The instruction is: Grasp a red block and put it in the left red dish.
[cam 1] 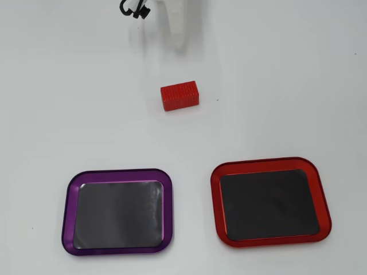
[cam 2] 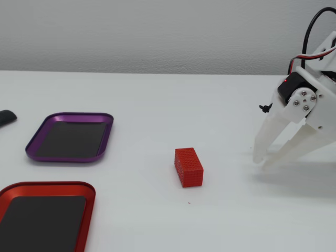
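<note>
The red block (cam 1: 179,95) lies on the white table, a small ridged brick standing free; it also shows in the fixed view (cam 2: 188,166). The red-rimmed dish (cam 1: 215,192) with a dark inside is at the lower right of the overhead view and at the lower left of the fixed view (cam 2: 47,185); nothing is in it. My white gripper (cam 2: 261,163) is at the right of the fixed view, tips down near the table and close together, holding nothing, well to the right of the block. In the overhead view the gripper (cam 1: 179,44) is above the block.
A purple-rimmed tray (cam 1: 67,212) of the same shape sits left of the red dish in the overhead view, and behind it in the fixed view (cam 2: 79,115). A small dark object (cam 2: 5,118) lies at the left edge. Black cables (cam 1: 132,8) hang by the arm.
</note>
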### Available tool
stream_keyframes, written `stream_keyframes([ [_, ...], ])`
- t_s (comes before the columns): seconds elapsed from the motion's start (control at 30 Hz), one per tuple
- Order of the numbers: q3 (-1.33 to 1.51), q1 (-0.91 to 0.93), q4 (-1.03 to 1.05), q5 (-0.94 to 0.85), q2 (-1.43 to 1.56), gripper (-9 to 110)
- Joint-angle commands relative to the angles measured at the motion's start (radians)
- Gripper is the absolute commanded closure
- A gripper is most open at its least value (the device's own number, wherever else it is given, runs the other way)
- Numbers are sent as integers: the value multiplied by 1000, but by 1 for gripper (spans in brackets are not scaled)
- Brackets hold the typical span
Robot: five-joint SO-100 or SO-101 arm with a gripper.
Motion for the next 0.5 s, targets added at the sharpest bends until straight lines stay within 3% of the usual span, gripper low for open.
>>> stream_keyframes([
  [0.0, 9, -2, -6, -5, 81, 102],
  [0.47, 5, 8, -8, -5, 81, 102],
])
